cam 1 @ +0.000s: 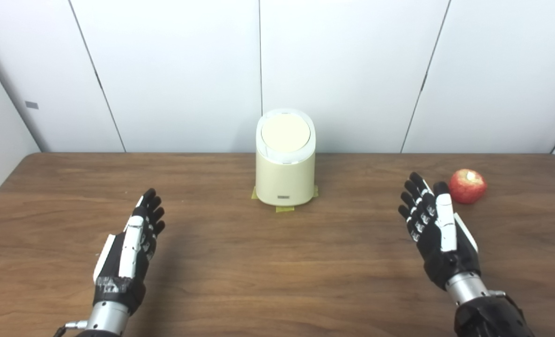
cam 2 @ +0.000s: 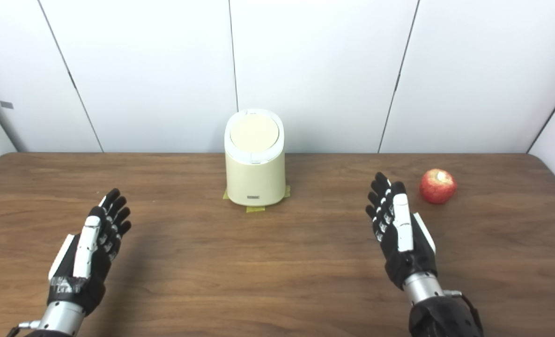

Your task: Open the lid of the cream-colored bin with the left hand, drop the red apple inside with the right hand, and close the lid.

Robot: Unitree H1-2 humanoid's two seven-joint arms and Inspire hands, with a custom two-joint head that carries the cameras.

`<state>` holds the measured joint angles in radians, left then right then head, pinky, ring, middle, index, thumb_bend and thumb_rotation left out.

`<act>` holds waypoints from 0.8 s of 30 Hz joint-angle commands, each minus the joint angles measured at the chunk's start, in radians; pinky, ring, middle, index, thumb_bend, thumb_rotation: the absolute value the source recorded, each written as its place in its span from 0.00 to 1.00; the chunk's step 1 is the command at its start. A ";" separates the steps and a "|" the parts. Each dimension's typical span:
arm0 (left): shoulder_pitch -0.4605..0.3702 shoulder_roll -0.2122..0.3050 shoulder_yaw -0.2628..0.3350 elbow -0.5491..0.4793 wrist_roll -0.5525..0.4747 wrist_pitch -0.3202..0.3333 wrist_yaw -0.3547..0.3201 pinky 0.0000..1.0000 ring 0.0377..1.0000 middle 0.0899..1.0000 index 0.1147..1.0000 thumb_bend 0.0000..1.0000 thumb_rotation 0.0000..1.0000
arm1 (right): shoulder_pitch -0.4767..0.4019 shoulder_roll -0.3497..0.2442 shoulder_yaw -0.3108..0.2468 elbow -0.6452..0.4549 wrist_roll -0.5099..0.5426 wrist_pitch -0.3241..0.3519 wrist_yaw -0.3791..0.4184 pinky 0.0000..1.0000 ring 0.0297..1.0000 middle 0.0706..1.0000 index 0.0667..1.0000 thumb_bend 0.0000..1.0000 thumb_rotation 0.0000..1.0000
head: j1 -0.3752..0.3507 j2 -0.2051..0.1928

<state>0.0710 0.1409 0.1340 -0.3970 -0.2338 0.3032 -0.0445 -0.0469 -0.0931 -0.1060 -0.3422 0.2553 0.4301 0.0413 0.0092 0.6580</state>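
Though a small dark label (cam 1: 284, 197) sits low on the front of the cream-colored bin (cam 1: 284, 175), its writing is too small to read. The bin stands at the back middle of the wooden worktop (cam 1: 277, 262) on bits of yellow tape (cam 1: 284, 208), its round lid (cam 1: 285, 133) down. The red apple (cam 1: 467, 186) lies to the right of it, well apart, pale patch on top. The left hand (cam 1: 134, 243) hovers over the worktop's near left with fingers straight and spread, holding nothing. The right hand (cam 1: 434, 224) is likewise flat and empty, fingertips pointing away, just short of the apple without touching it.
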 commanded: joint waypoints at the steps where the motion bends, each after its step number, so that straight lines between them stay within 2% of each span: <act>1: -0.017 0.001 -0.002 -0.033 0.000 -0.014 -0.004 1.00 1.00 1.00 1.00 0.44 0.99 | -0.030 -0.017 0.001 -0.027 -0.004 -0.025 0.013 1.00 1.00 1.00 0.99 0.58 1.00 | 0.004 0.002; 10: -0.023 0.001 -0.009 -0.048 0.013 0.024 0.005 1.00 1.00 1.00 1.00 0.43 0.95 | -0.031 -0.024 0.004 -0.025 -0.013 -0.028 0.010 1.00 1.00 1.00 0.99 0.59 0.99 | 0.013 0.010; 14: -0.024 0.003 -0.010 -0.052 0.019 0.032 0.008 1.00 1.00 1.00 1.00 0.44 0.94 | -0.033 -0.014 0.001 -0.031 -0.019 -0.022 -0.005 1.00 1.00 1.00 0.98 0.57 0.90 | 0.012 0.013; 17: -0.025 0.007 -0.012 -0.052 0.023 0.032 0.005 1.00 1.00 1.00 1.00 0.43 0.95 | -0.034 -0.012 -0.002 -0.030 -0.018 -0.019 -0.005 1.00 1.00 1.00 0.98 0.59 0.80 | 0.013 0.012; 20: -0.023 0.009 -0.012 -0.052 0.025 0.038 0.004 1.00 1.00 1.00 1.00 0.43 0.95 | -0.034 -0.011 0.000 -0.021 -0.016 -0.023 0.000 1.00 1.00 1.00 0.98 0.58 0.77 | 0.012 0.002; 24: -0.024 0.024 -0.019 -0.044 0.050 0.034 -0.006 1.00 1.00 1.00 1.00 0.49 0.79 | -0.035 -0.001 0.000 -0.013 -0.008 -0.024 0.001 0.99 1.00 1.00 0.98 0.56 0.71 | 0.018 -0.011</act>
<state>0.0703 0.1473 0.1198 -0.4175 -0.2005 0.3538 -0.0438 -0.0477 -0.0946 -0.1026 -0.3413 0.2370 0.4302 0.0363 0.0260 0.6459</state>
